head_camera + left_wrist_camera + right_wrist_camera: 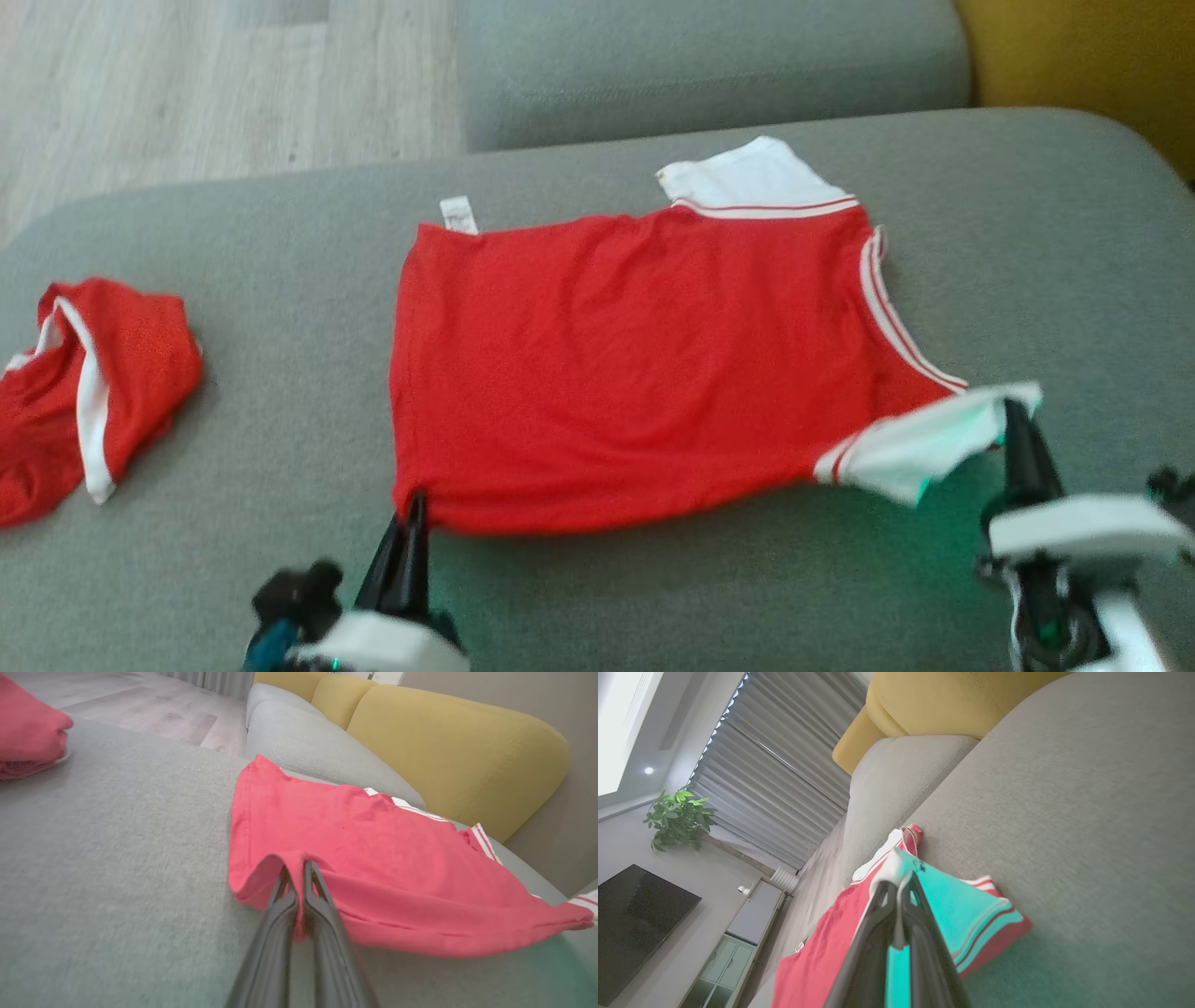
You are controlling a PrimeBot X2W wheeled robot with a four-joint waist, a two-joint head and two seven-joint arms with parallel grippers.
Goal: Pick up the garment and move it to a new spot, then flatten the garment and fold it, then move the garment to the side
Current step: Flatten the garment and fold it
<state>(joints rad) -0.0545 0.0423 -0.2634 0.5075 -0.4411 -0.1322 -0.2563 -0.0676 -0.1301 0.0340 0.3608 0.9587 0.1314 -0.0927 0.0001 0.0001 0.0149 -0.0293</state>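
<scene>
Red garment [635, 364] lies spread and mostly flat in the middle of the grey sofa seat [280, 233]. Far edge rests on the cushion. Near edge is raised at both corners.

Left gripper [411, 511] is at the near-left hem corner, tips shut on the cloth edge. In the left wrist view the two fingers are pinched together with a fold of red hem squeezed between them, and the cloth humps up over the tips.

Right gripper [1016, 415] is at the near-right corner, clamped on the white sleeve [920, 443], which is drawn outward and held off the seat. In the right wrist view the fingers are almost touching with sleeve cloth between them, tinted teal by a light. That view is blurred, so I cannot tell how deep the cloth sits in the grip.

The other white sleeve [747, 177] lies flat at the far-right corner. A white label [458, 214] pokes out at the far-left corner.

Second red-and-white garment [84, 383] lies crumpled on the same seat, well apart to the left. Yellow backrest [458, 751] stands beyond the seat.
</scene>
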